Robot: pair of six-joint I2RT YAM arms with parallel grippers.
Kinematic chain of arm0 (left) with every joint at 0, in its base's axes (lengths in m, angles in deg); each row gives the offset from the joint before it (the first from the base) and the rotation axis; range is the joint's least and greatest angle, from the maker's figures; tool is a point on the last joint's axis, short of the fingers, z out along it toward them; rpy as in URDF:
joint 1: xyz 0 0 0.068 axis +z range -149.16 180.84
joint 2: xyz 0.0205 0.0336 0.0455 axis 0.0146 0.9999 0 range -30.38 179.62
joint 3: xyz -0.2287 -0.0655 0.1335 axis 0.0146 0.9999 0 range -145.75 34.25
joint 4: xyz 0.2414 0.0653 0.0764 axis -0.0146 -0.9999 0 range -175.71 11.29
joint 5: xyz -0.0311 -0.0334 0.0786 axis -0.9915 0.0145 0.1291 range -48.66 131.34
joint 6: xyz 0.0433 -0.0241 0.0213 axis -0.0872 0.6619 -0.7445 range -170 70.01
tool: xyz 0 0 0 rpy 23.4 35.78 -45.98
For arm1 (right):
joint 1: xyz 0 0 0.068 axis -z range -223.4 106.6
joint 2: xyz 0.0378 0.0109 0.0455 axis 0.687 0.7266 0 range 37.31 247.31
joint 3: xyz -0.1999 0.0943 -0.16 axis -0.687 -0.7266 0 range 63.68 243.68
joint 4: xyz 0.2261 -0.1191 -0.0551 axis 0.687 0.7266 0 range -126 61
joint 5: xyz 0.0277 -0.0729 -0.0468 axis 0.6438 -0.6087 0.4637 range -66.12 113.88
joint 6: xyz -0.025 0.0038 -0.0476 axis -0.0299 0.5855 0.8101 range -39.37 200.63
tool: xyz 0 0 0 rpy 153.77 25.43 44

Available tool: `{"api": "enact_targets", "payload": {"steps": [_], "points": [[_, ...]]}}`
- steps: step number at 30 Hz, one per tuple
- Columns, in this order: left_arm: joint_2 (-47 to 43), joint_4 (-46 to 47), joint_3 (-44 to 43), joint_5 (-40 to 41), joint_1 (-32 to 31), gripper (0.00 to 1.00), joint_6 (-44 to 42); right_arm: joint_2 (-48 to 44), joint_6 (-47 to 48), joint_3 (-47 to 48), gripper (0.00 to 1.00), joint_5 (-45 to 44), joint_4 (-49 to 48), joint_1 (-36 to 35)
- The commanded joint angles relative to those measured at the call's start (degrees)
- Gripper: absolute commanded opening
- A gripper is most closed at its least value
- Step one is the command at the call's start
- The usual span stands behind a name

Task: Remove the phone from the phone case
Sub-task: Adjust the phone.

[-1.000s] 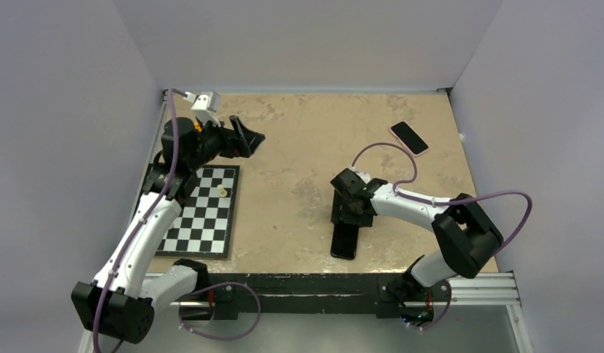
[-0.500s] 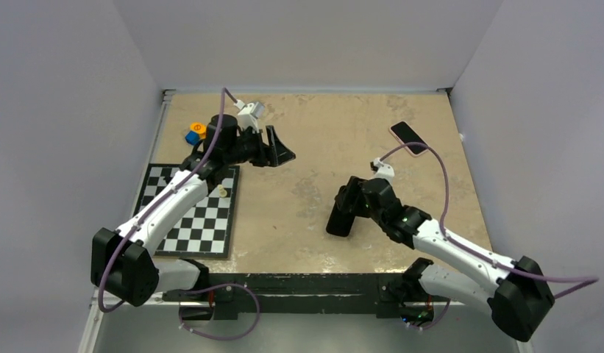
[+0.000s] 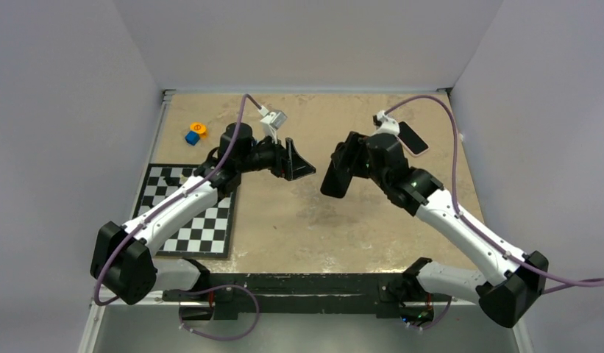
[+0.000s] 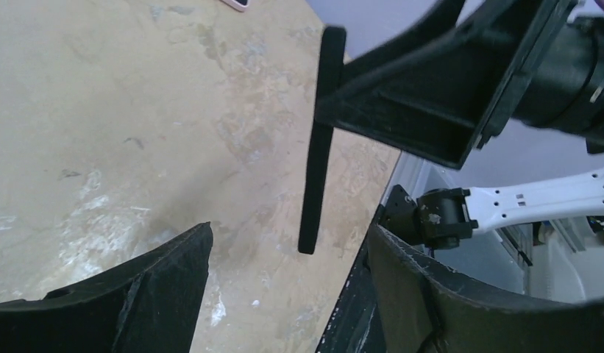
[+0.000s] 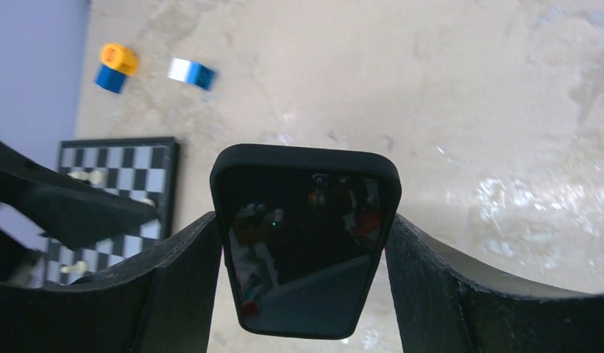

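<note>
A phone in a black case (image 3: 332, 182) hangs in the air above the table's middle, gripped by its long edges in my right gripper (image 3: 344, 165). In the right wrist view the dark screen (image 5: 306, 235) faces the camera, with both fingers (image 5: 185, 283) pressed on the case sides. My left gripper (image 3: 299, 163) is open and empty, a short way left of the phone and pointing at it. In the left wrist view the phone (image 4: 317, 140) shows edge-on, beyond my open left gripper (image 4: 288, 254), and is not between its fingers.
A second phone in a pink case (image 3: 412, 137) lies at the back right, partly behind the right arm. A chessboard (image 3: 192, 217) with pieces lies at the left. Orange (image 3: 198, 128) and blue (image 3: 191, 137) blocks sit at the back left.
My right gripper has lifted the cased phone off the table and carried it back and up. My left arm has swung right, towards the phone.
</note>
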Motion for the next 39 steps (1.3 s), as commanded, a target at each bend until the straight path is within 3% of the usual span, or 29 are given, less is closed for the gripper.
{"api": "enact_targets", "payload": {"steps": [1,7,16,25,35,39], "points": [[0.7,7.9,0.7,-5.0,-1.6,0.81,0.9,4.6,1.7,12.0,0.00,9.9,3.6,4.0],[2.5,8.9,0.6,-5.3,-3.4,0.76,1.9,10.0,2.6,17.8,0.00,18.1,4.9,6.2],[8.0,2.5,-3.3,-3.3,-3.5,0.56,2.5,10.3,0.9,15.3,0.00,23.3,1.2,5.9],[9.7,2.7,-3.8,-4.0,-3.5,0.49,3.7,13.9,-1.9,14.2,0.00,24.7,-3.2,1.8],[9.1,0.2,-5.2,-4.0,-3.5,0.27,2.2,14.8,-2.3,14.1,0.00,25.3,-4.6,1.6],[8.3,0.0,-5.3,-3.9,-3.5,0.14,2.1,14.8,-2.4,13.7,0.00,26.1,-5.1,1.5]]}}
